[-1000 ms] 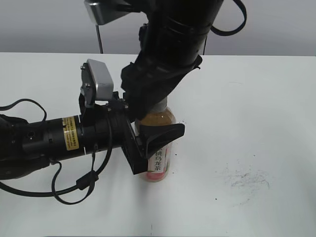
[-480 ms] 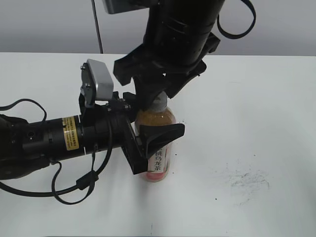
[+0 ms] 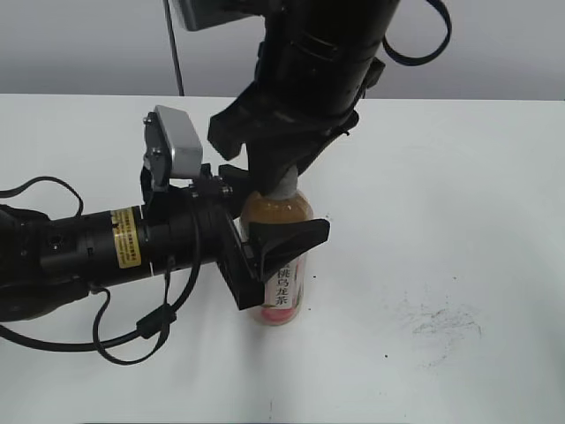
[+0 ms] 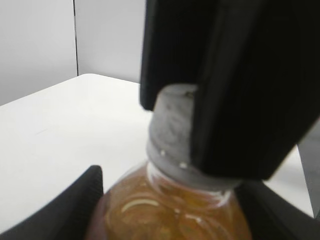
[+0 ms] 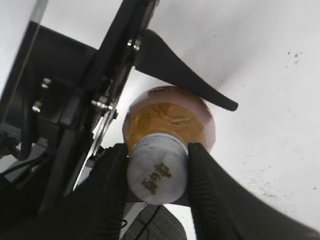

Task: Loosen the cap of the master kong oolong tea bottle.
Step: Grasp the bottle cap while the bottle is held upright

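Clamping the cap (image 5: 157, 174) between its closed fingers, the right gripper (image 5: 156, 176) risks slipping if the left gripper (image 3: 275, 249), pinching the master kong oolong tea bottle (image 3: 281, 291) directly below, lets it spin.

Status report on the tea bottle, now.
Left gripper clamped on the master kong oolong tea bottle, upright. Right gripper shut on the cap from above. Nothing in the way.

Both grippers crowd the bottle (image 3: 281, 265) at frame centre, while the table (image 3: 459, 221) lies open at right.
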Robot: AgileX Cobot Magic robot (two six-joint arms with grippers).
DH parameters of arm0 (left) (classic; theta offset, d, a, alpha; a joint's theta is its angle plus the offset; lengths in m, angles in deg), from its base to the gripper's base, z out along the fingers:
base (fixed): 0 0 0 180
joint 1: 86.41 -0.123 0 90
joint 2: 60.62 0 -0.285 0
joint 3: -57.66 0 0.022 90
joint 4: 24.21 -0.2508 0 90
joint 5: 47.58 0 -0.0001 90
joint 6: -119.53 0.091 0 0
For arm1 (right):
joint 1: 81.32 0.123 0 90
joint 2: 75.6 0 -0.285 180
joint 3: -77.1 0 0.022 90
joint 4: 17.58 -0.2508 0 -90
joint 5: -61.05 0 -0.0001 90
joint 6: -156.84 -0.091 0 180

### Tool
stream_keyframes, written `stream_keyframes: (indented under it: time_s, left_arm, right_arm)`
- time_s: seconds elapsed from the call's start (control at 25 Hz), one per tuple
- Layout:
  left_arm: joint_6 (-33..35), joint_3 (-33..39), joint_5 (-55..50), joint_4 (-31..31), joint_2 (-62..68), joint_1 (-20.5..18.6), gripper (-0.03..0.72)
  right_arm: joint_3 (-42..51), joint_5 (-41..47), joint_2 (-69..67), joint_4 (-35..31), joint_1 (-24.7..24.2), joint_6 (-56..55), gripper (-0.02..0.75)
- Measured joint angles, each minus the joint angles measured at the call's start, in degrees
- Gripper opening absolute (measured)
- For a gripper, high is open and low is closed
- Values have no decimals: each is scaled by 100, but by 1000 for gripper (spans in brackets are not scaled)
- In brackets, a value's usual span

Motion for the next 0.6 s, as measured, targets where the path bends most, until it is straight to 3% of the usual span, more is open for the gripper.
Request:
stream_keyframes:
  time_s: [0.6]
  left_arm:
    - [-48, 0, -16, 50, 0, -4, 448]
  right_arm:
    - [-65, -11, -70, 29, 0, 2347, 274]
